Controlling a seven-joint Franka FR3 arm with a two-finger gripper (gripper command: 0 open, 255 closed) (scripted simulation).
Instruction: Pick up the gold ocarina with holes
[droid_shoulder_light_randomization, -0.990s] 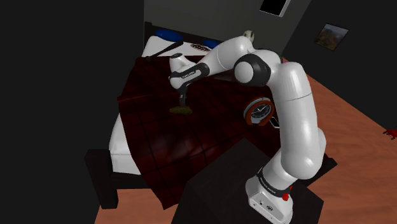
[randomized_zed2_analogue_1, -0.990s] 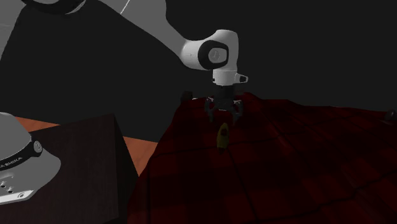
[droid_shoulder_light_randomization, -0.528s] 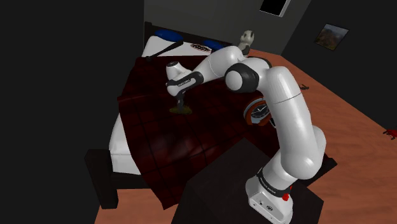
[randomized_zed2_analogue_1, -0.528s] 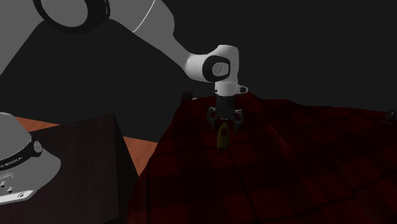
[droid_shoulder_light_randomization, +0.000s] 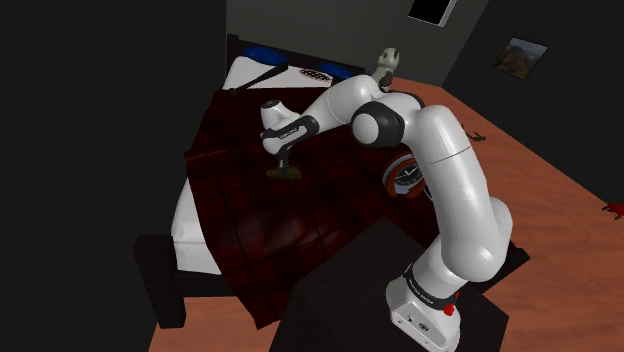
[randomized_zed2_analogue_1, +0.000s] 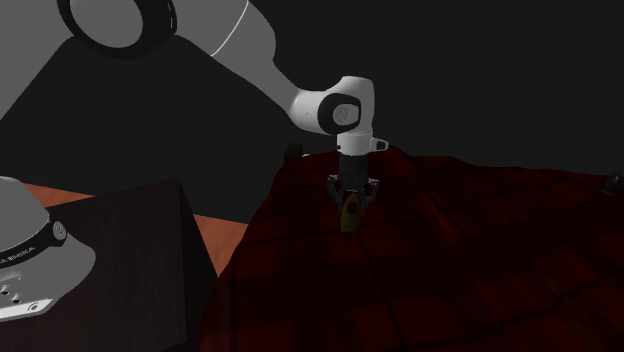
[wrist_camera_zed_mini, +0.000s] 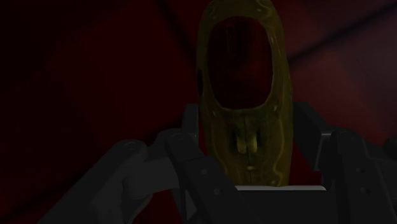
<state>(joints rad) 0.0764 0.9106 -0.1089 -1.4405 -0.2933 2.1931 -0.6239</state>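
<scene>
Second exterior view, tool (randomized_zed2_analogue_1: 350, 199) lower vs prev, gripping gold ocarina (randomized_zed2_analogue_1: 349, 218)

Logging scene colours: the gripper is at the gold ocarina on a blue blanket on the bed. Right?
No: the blanket is dark red, not blue, as the shoulder view shows. The gripper is at the gold ocarina on it, on the bed.

Dim throughout, darkest in the wrist view; the white arm (droid_shoulder_light_randomization: 455, 190) alone looks brightly lit.
</scene>
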